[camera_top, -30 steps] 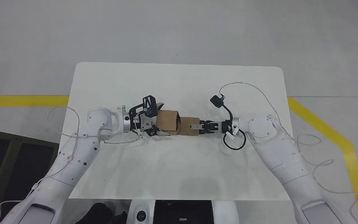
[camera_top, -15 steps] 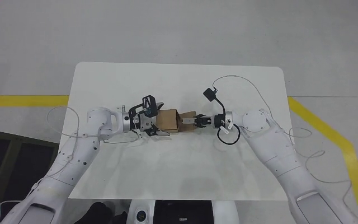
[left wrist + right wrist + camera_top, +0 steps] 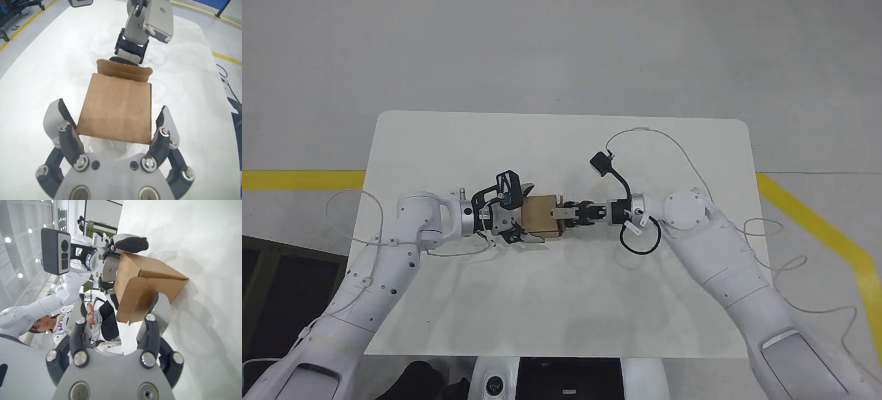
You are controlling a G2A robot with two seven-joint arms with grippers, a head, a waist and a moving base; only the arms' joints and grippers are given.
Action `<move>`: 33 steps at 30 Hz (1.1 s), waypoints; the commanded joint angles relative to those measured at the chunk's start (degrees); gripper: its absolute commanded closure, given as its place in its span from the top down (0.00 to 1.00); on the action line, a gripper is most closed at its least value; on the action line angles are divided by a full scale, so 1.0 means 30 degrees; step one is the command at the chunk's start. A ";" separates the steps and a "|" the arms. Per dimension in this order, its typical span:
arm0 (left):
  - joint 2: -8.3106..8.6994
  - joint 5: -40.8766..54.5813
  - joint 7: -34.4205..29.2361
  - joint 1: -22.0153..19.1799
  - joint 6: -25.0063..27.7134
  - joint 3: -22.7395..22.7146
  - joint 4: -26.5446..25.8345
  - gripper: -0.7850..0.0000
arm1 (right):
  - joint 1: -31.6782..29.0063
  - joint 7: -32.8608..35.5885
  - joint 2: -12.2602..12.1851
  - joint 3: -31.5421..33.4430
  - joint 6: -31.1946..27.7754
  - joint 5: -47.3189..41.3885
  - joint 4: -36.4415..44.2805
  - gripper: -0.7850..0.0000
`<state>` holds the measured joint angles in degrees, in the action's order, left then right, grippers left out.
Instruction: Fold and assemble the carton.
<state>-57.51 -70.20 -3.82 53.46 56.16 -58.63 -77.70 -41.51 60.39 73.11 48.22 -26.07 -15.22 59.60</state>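
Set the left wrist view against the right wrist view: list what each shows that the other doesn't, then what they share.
Left wrist view: the carton's plain top panel running away from the left claw, whose fingers flank its near end.
Right wrist view: the carton's end flaps, partly folded in, with one finger of the open right claw against a flap.
Both: the brown carton above the white table, with a claw at each end.

White table (image 3: 562, 310); yellow line (image 3: 302, 180) on grey floor (image 3: 542, 50).
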 commanded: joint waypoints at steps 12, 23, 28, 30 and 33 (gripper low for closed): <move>-0.0041 -0.0099 -0.0018 -0.0043 0.0038 0.0051 0.0163 1.00 | -0.0368 0.0175 0.0054 0.0392 -0.0408 -0.1071 -0.1029 0.47; -0.0056 -0.0178 -0.0007 -0.0035 0.0041 0.0032 0.0180 1.00 | -0.0766 -0.0018 0.0067 0.0590 -0.0606 -0.1193 -0.0937 0.42; -0.0054 -0.0330 -0.0002 -0.0006 0.0086 0.0037 0.0140 1.00 | -0.0754 -0.0040 0.0070 0.0624 -0.0540 -0.0923 -0.0958 0.37; -0.0052 -0.0389 0.0056 0.0018 0.0073 0.0026 0.0100 1.00 | -0.0759 0.0015 0.0075 0.0621 -0.0519 -0.0859 -0.0950 0.36; -0.0051 -0.0453 0.0118 0.0043 0.0067 0.0013 0.0092 1.00 | -0.0763 0.0065 0.0095 0.0625 -0.0498 -0.0881 -0.0989 0.35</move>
<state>-57.66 -71.51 -3.53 53.56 56.40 -58.57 -77.42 -43.79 60.52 73.38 50.09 -27.56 -17.78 56.66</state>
